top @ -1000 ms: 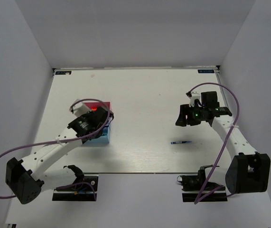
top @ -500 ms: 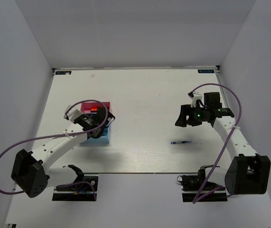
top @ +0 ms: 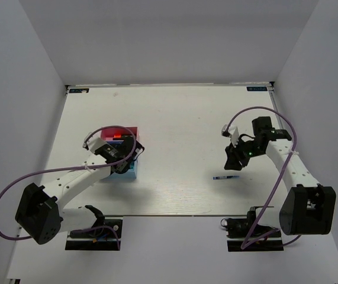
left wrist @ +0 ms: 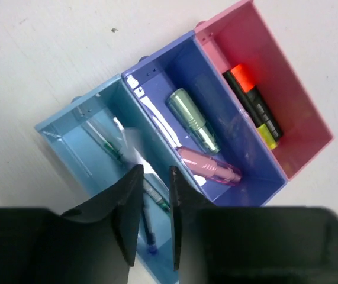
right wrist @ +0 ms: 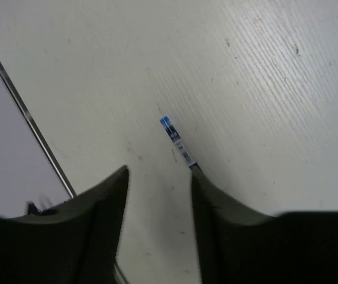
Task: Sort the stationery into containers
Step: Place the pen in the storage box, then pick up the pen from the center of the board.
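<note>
Bare tabletop (top: 180, 130) spans the middle of the top view. At left centre the walls of the three trays (top: 127, 131) crowd under the left gripper (left wrist: 154, 177), which hangs above the light blue tray (left wrist: 68, 136). At right centre a pen (top: 225, 177) lies just beneath the right gripper (top: 235, 164).

We log three trays touching side by side on white surface (left wrist: 50, 47). Light blue tray (left wrist: 56, 133): thin pens (left wrist: 110, 148). Dark blue tray (left wrist: 157, 77): green highlighter (left wrist: 193, 120), pink highlighter (left wrist: 210, 167). Pink tray (left wrist: 275, 77): orange-capped highlighter (left wrist: 248, 94), yellow-capped highlighter (left wrist: 267, 135). Gripper (left wrist: 154, 171) over light blue tray, jaws narrowly apart.
</note>
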You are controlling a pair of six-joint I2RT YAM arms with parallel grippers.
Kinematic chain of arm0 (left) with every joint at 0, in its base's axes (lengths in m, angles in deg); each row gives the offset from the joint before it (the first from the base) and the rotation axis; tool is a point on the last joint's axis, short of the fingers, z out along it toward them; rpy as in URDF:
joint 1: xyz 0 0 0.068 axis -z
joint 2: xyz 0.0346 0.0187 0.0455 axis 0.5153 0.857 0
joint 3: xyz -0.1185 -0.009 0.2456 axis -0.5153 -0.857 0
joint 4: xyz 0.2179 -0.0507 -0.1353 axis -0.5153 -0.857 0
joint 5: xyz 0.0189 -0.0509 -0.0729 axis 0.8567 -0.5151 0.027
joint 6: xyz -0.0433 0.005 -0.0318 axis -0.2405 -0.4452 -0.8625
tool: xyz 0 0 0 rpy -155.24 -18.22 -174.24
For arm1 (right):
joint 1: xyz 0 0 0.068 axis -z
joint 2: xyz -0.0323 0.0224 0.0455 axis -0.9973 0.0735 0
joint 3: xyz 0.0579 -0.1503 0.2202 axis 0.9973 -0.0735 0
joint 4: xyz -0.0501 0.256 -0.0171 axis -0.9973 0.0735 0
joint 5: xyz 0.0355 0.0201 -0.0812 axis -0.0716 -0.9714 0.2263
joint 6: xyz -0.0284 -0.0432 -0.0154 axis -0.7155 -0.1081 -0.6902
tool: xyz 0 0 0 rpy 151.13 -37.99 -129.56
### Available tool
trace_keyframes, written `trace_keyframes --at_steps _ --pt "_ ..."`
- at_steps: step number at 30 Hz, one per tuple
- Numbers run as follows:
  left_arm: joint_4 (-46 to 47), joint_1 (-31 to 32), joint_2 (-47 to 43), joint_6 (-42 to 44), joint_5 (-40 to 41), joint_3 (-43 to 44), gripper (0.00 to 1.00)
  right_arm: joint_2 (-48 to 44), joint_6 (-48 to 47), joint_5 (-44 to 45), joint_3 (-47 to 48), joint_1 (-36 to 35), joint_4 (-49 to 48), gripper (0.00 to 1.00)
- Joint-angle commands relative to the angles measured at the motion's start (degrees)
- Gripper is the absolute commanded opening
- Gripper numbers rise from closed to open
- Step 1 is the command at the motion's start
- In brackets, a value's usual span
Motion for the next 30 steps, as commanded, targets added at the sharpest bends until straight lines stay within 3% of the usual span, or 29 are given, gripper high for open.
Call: trace_keyframes --at_steps 1,2,3,5,6,7,8,9,10,11,14,18,25,30 --pt "4.3 0.1 -1.5 6.3 0.0 1.1 0.29 0.6 -27.4 -2.5 0.5 0.2 9.2 0.43" --pt "7.3 0.4 -1.8 8.6 -1.3 1.6 0.15 0.8 -32.1 -1.8 -1.7 0.1 8.7 0.38" --pt "9.7 1.6 -2.8 21.1 -2.5 1.8 0.04 1.7 -37.0 1.3 -2.5 0.1 8.0 0.36" --pt "19.7 3.0 -4.3 29.8 -7.9 1.9 0.00 2.7 -40.2 3.3 -4.2 0.0 6.6 0.36" --pt "22.4 5.2 -4.7 43.5 -10.5 1.5 0.00 3.0 -43.0 5.0 -4.5 0.1 6.5 0.36" --pt "27.4 5.9 -5.4 47.6 -13.5 1.2 0.12 4.8 -43.5 5.4 -4.7 0.1 5.9 0.39" --pt "27.6 6.3 -5.9 53.2 -16.2 1.1 0.21 5.5 -43.7 6.0 -4.7 0.1 6.0 0.41" --pt "27.4 7.0 -6.0 55.6 -25.5 1.8 0.29 6.6 -43.8 7.1 -4.7 -0.2 6.0 0.43" --pt "23.7 7.5 -5.7 59.5 -27.7 2.3 0.38 7.6 -43.5 7.5 -5.1 -0.2 4.8 0.45" --pt "22.0 8.8 -5.6 60.3 -30.9 2.6 0.50 8.1 -42.5 8.1 -5.3 -0.2 4.2 0.46" --pt "16.8 11.3 -6.5 62.3 -32.6 2.6 0.64 9.0 -41.7 8.9 -6.7 -1.2 0.8 0.48" --pt "15.5 13.2 -10.4 62.6 -32.8 -0.5 0.69 11.1 -40.8 10.7 -8.1 -2.4 -1.6 0.48" --pt "13.8 13.9 -14.6 61.3 -32.8 -2.2 0.71 12.2 -38.9 14.9 -13.1 -4.8 -8.0 0.48" --pt "13.8 15.1 -15.8 61.2 -32.7 -3.2 0.72 12.3 -38.5 20.6 -18.2 -6.6 -16.0 0.41"
